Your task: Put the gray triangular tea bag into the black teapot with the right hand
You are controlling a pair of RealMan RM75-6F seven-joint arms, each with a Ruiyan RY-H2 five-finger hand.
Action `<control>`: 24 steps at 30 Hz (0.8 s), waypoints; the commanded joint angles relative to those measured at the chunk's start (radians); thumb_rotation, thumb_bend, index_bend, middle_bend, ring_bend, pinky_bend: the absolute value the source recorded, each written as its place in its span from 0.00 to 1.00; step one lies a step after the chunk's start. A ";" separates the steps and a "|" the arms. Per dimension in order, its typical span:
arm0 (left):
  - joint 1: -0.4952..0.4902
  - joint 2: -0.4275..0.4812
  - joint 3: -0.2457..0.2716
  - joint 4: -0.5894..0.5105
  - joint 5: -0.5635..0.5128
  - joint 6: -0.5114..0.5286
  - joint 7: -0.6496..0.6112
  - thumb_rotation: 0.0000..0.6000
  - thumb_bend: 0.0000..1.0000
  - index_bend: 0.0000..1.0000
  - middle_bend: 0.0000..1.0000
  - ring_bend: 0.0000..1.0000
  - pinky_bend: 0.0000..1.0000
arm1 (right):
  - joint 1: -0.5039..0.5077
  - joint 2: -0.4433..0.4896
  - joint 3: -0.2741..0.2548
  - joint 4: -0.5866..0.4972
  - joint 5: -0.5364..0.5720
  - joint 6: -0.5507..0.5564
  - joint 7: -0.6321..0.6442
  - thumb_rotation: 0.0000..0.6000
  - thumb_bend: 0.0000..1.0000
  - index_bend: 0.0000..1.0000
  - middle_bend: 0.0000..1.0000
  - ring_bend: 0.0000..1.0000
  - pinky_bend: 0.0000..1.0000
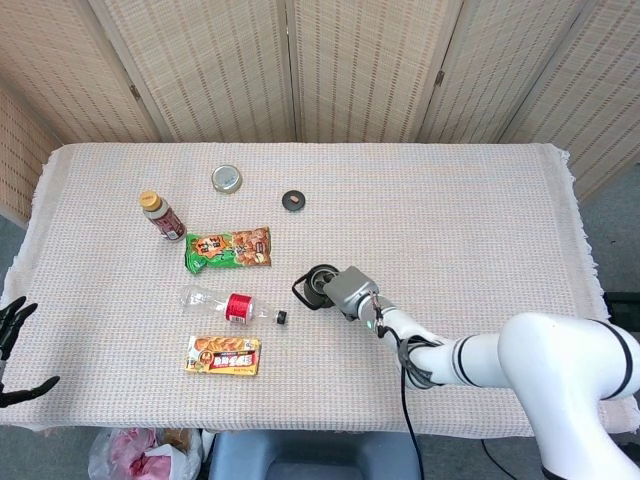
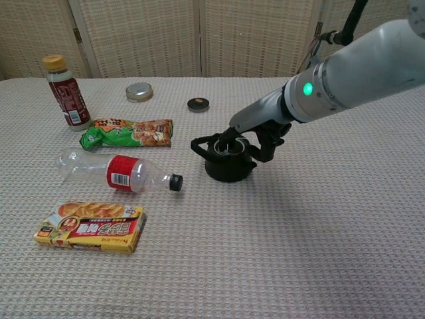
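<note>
The black teapot (image 2: 228, 166) stands mid-table, its handle pointing left; in the head view the teapot (image 1: 315, 284) shows just left of my right hand (image 1: 346, 291). My right hand (image 2: 257, 135) is bent down over the pot, fingertips at or inside its open mouth. No gray tea bag shows in either view; whether it is in the fingers or in the pot is hidden. Off the table's front left corner, my left hand (image 1: 14, 349) hangs with fingers spread and nothing in it.
A small dark round lid (image 2: 197, 103) and a silver lid (image 2: 138, 91) lie behind the pot. To its left are a green snack bag (image 2: 127, 132), a brown bottle (image 2: 66, 92), a lying plastic bottle (image 2: 118, 171) and a yellow snack pack (image 2: 89, 226).
</note>
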 commanded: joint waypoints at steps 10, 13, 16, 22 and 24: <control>-0.006 -0.004 0.007 -0.028 0.012 -0.009 0.053 1.00 0.13 0.00 0.00 0.00 0.07 | -0.108 0.264 -0.004 -0.394 -0.222 0.354 0.017 1.00 0.68 0.00 0.00 0.71 0.93; -0.004 -0.005 0.008 -0.034 0.017 -0.004 0.059 1.00 0.13 0.00 0.00 0.00 0.07 | -0.222 0.326 -0.020 -0.481 -0.380 0.502 0.058 1.00 0.65 0.00 0.00 0.59 0.87; -0.003 -0.006 0.012 -0.043 0.027 0.002 0.065 1.00 0.13 0.00 0.00 0.00 0.07 | -0.368 0.345 -0.073 -0.512 -0.552 0.666 0.073 1.00 0.63 0.00 0.00 0.51 0.81; 0.005 -0.005 0.020 -0.054 0.050 0.024 0.085 1.00 0.13 0.00 0.00 0.00 0.07 | -0.677 0.330 -0.160 -0.428 -0.786 0.899 0.206 1.00 0.61 0.00 0.00 0.40 0.70; 0.009 -0.005 0.021 -0.058 0.053 0.032 0.092 1.00 0.13 0.00 0.00 0.00 0.07 | -0.786 0.311 -0.183 -0.373 -0.850 0.997 0.216 1.00 0.61 0.00 0.00 0.36 0.61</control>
